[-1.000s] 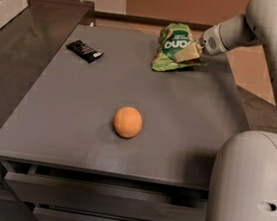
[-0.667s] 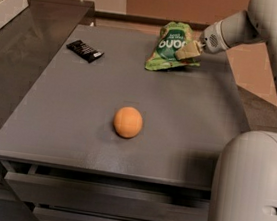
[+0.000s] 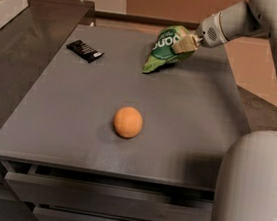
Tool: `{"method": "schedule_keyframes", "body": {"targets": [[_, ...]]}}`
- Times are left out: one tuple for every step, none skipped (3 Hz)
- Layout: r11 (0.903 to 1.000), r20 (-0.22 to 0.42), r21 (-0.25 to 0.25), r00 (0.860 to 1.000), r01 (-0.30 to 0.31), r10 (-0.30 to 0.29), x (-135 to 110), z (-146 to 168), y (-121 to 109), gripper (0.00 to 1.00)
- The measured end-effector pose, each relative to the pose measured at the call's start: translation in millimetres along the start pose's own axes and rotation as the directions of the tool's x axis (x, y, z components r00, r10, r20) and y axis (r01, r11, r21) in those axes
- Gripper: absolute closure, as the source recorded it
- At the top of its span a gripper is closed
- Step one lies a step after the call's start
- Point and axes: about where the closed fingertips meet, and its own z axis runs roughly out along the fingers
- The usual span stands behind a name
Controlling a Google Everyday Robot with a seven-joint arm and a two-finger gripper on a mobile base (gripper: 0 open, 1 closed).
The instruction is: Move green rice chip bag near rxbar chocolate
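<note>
1. The gripper is near the table's far edge, right of the middle. Its fingers are pinched shut on the upper right side of the green rice chip bag.
2. The bag hangs tilted from that pinch, its lower tip pointing down at the table top. From here I cannot tell whether the tip touches.
3. The rxbar chocolate lies flat toward the far left corner, well apart from the bag.
4. The step in hand, I'd judge, is carrying the bag leftward along the far edge. Lifting a little first should stop the tip dragging.
5. The orange ball sits mid-table, off that path, so no detour is needed.
6. Set the bag down just beside the bar, not on it, and release only once it rests.
</note>
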Motion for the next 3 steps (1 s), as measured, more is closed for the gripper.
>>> {"method": "schedule_keyframes", "body": {"targets": [[0.9971, 0.023, -0.048, 0.998, 0.06, -0.059, -22, 4, 21, 1.0], [0.9867, 0.051, -0.102, 0.991, 0.127, -0.122, -46, 14, 43, 1.0], [0.9703, 0.068, -0.154, 0.982, 0.187, -0.178, -68, 29, 65, 1.0]]}}
